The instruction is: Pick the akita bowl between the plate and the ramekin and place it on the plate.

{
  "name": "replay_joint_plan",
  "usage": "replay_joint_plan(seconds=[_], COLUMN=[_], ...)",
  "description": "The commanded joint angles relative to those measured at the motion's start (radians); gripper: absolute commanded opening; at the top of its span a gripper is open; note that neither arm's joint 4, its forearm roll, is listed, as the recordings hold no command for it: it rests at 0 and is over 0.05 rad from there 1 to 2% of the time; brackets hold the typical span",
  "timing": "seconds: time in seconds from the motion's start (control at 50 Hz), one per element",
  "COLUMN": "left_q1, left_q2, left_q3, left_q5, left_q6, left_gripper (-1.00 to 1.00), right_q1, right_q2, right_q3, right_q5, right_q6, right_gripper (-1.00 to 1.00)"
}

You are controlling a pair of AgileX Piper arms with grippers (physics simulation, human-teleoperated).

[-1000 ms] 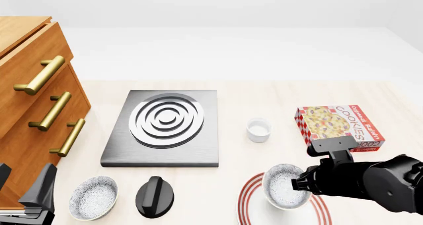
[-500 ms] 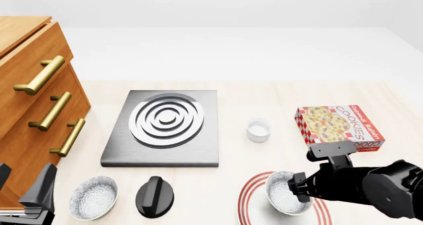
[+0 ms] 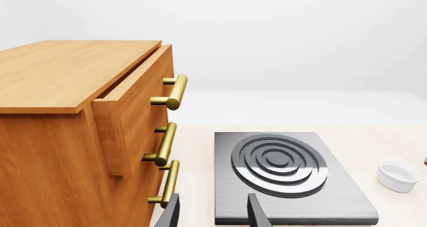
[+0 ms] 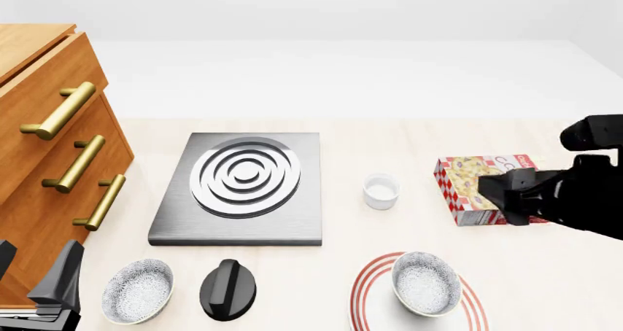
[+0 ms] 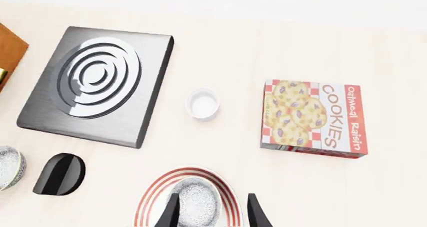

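The akita bowl [image 4: 425, 283] sits upright on the red-ringed plate [image 4: 362, 293] at the front right, with nothing touching it. The ramekin [image 4: 381, 191] stands behind it, beside the burner. My right gripper [image 5: 212, 213] is open and empty, raised above the bowl [image 5: 193, 203] and plate [image 5: 151, 201]; its arm [image 4: 565, 196] hangs in front of the cookie box. A look-alike bowl [image 4: 137, 291] rests at the front left. My left gripper [image 4: 34, 276] hovers open at the front left corner near the drawers, its fingers [image 3: 171, 214] holding nothing.
A steel burner slab [image 4: 244, 185] lies in the middle, with a black knob [image 4: 227, 289] in front of it. A cookie box [image 5: 312, 118] lies to the right of the ramekin [image 5: 203, 103]. A wooden drawer cabinet [image 4: 49, 163] with brass handles fills the left side.
My right gripper has let go of the akita bowl, which now rests on the plate. The right arm has risen and pulled back to the right. The left arm has not moved.
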Motion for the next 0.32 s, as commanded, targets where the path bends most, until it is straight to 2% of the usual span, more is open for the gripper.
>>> replay_joint_plan(seconds=[0.02,0.04,0.06,0.08,0.1,0.12,0.14,0.16,0.18,0.2,0.22,0.24,0.3,0.32], left_q1=[0.000,0.000,0.000,0.000,0.000,0.000,0.000,0.000,0.000,0.000,0.000,0.000,0.000,0.000], left_q2=[0.000,0.000,0.000,0.000,0.000,0.000,0.000,0.000,0.000,0.000,0.000,0.000,0.000,0.000], left_q3=[0.000,0.000,0.000,0.000,0.000,0.000,0.000,0.000,0.000,0.000,0.000,0.000,0.000,0.000], left_q5=[0.000,0.000,0.000,0.000,0.000,0.000,0.000,0.000,0.000,0.000,0.000,0.000,0.000,0.000], left_q6=[0.000,0.000,0.000,0.000,0.000,0.000,0.000,0.000,0.000,0.000,0.000,0.000,0.000,0.000], left_gripper=[1.00,1.00,1.00,1.00,1.00,1.00,1.00,1.00,1.00,1.00,1.00,1.00,1.00,1.00], right_q1=[0.130,0.206,0.235,0.242,0.185,0.185,0.136,0.136,0.168,0.186,0.200,0.208,0.199,0.213], right_q2=[-0.320,-0.367,-0.384,-0.492,-0.532,-0.533,-0.566,-0.566,-0.575,-0.589,-0.597,-0.614,-0.636,-0.640], right_q3=[-0.095,-0.067,-0.038,0.036,0.083,0.084,0.164,0.166,0.203,0.217,0.209,0.203,0.186,0.185], right_q5=[-0.019,-0.061,-0.082,-0.145,-0.171,-0.171,-0.228,-0.229,-0.268,-0.288,-0.289,-0.293,-0.281,-0.279], right_q6=[0.000,0.057,0.082,0.003,-0.079,-0.079,-0.109,-0.109,-0.045,-0.008,0.003,-0.014,-0.115,-0.112], right_gripper=[1.00,1.00,1.00,1.00,1.00,1.00,1.00,1.00,1.00,1.00,1.00,1.00,1.00,1.00])
